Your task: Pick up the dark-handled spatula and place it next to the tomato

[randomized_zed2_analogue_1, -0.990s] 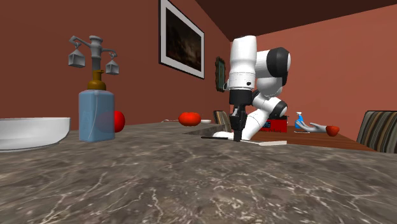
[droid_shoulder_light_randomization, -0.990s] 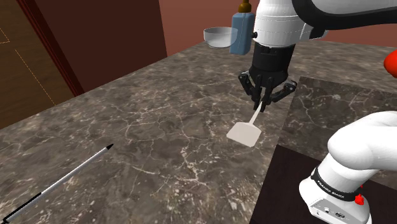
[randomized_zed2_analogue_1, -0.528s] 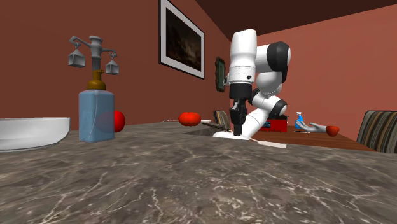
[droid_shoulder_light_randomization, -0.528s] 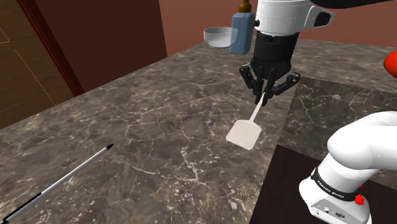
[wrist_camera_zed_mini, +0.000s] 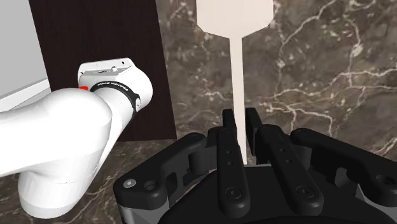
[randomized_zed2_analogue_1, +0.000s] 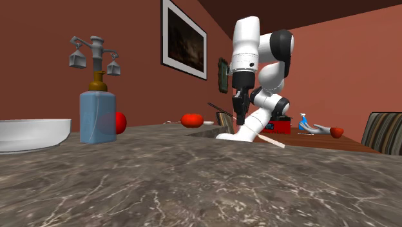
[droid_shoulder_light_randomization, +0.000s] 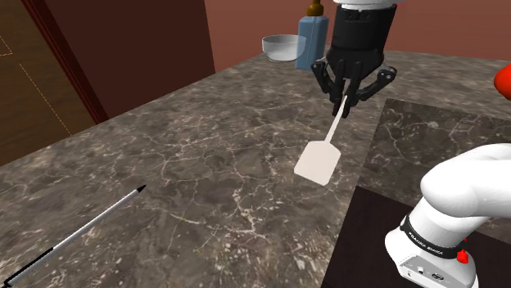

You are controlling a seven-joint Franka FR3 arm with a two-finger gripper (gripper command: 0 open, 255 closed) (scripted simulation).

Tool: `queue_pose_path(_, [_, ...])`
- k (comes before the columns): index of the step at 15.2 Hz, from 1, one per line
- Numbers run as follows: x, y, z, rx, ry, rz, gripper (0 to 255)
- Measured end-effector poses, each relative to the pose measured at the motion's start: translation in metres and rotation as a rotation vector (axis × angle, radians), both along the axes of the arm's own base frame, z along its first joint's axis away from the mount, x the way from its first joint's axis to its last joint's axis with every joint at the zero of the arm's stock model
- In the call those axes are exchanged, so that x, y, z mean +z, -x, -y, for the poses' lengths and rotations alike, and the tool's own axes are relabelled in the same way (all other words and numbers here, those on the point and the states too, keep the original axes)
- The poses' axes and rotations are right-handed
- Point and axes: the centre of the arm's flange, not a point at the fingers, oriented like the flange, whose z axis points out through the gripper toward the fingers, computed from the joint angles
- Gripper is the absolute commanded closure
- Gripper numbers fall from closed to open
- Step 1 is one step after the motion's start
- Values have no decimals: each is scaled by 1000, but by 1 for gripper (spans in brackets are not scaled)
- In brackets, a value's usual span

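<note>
My gripper (droid_shoulder_light_randomization: 347, 98) is shut on the spatula's thin pale shaft (droid_shoulder_light_randomization: 336, 128). The pale blade (droid_shoulder_light_randomization: 317, 162) hangs lower, just over the dark marble countertop (droid_shoulder_light_randomization: 205, 155). In the wrist view the shaft (wrist_camera_zed_mini: 238, 83) runs out from between the fingers (wrist_camera_zed_mini: 227, 133) to the blade (wrist_camera_zed_mini: 234, 15). In the second exterior view the spatula slants through the gripper (randomized_zed2_analogue_1: 239, 117): a dark end (randomized_zed2_analogue_1: 216, 108) sticks up on one side and the blade (randomized_zed2_analogue_1: 273, 141) points down on the other. The red tomato (droid_shoulder_light_randomization: 503, 82) sits at the shoulder view's right edge, well away from the gripper, and lies behind the arm (randomized_zed2_analogue_1: 191, 120).
A blue soap bottle (droid_shoulder_light_randomization: 312, 41) and a white bowl (droid_shoulder_light_randomization: 281, 47) stand at the countertop's far end. A black-and-silver pen (droid_shoulder_light_randomization: 78, 233) lies near the front. My white base (droid_shoulder_light_randomization: 454, 217) sits on the dark stand at lower right. A spray bottle (randomized_zed2_analogue_1: 303, 122) stands beyond the arm.
The gripper has risen and shifted slightly toward the shoulder view's right, carrying the spatula. The blade has come up off the countertop and now hangs tilted.
</note>
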Motion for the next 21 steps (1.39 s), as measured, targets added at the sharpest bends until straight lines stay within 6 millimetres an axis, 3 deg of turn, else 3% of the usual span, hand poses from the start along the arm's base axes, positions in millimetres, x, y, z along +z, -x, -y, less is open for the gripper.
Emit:
queue_pose_path(17, [90, 0, -2, 0, 0, 0, 255])
queue_pose_path(21, [106, 0, 6, 0, 0, 0, 255])
